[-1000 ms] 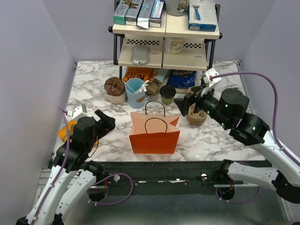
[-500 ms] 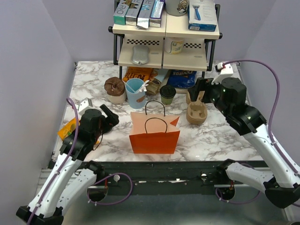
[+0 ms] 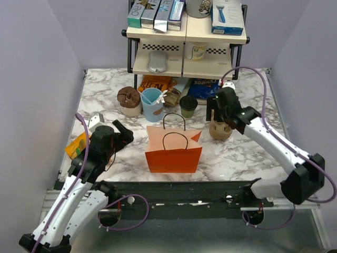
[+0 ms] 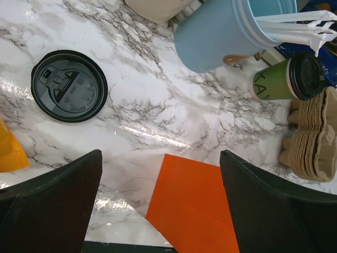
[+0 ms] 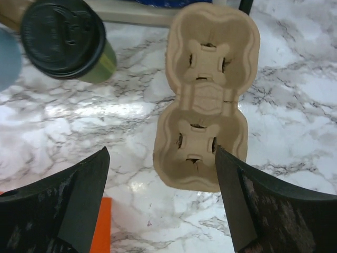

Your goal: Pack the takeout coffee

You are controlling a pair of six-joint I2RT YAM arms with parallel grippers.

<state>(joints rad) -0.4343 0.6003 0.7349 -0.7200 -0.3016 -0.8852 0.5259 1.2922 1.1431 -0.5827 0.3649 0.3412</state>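
You face a white, grey-veined marble bench, boxed in by plain lilac walls. At its far edge stands a two-tier shelf with cream boards and black posts. Even light glints off the marble.

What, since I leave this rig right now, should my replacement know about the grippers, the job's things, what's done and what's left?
Left gripper: open, empty, above the table left of the orange bag.
Right gripper: open, empty, above the pulp cup carrier.
Takeout coffee: upright, lid on, on the table behind the bag, left of the carrier.
Done: nothing packed.
Left: grasp the carrier, probably with the right arm, and set the coffee in the bag.
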